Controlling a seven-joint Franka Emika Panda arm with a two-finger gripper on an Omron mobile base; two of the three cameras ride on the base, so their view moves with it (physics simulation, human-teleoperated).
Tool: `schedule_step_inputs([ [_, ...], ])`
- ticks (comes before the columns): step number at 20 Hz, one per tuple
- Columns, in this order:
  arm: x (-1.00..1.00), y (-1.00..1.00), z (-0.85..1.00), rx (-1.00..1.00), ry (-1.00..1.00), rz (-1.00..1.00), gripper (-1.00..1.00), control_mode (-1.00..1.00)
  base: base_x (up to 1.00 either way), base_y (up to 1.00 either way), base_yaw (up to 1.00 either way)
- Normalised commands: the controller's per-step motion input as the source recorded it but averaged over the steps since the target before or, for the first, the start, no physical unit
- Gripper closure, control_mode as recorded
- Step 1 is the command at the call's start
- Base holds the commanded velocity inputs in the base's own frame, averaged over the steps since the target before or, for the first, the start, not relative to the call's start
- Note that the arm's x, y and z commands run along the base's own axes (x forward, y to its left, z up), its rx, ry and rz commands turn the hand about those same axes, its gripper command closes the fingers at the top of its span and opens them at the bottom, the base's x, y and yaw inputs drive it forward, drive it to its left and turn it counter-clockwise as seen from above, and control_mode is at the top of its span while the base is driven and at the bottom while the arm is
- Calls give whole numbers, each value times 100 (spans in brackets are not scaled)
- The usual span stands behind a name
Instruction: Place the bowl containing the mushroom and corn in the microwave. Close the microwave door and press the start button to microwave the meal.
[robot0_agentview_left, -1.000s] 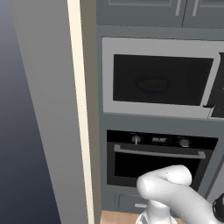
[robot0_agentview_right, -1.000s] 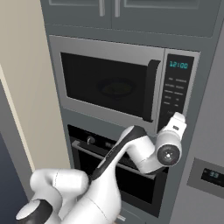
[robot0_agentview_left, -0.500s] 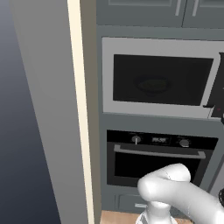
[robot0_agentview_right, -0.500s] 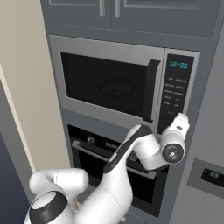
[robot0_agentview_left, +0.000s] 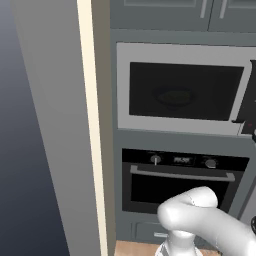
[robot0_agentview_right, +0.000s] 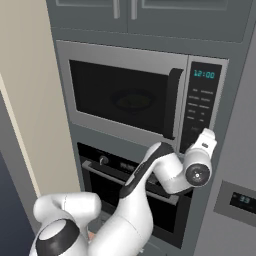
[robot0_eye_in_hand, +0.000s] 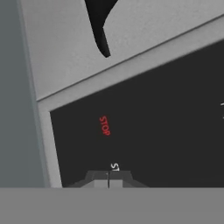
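1. The microwave sits high in the grey cabinet column, above the black oven; the microwave door is shut, and a dim round shape behind its dark window looks like the bowl on the turntable
2. Just right of the door's curved handle is the dark control panel; the gripper presses up close to its lower part, jaws drawn together with the tips side by side and nothing between them
3. In the hand view the red STOP label lies just above the tips, and the start label is half hidden at them
4. Risk, as I judge it: the two buttons are close, so a small upward drift would hit stop, and a shallow push might not register
5. Against a second ago, the hand has shifted slightly rightward, at about the same height; the door is unchanged
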Motion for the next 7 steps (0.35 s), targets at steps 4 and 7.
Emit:
schedule_step_inputs([
  [4, 67, -29, -2, 0, 3, 0, 100, -100, 0, 0, 0],
  [7, 84, -38, 0, 0, 15, -1, 100, -100, 0, 0, 0],
])
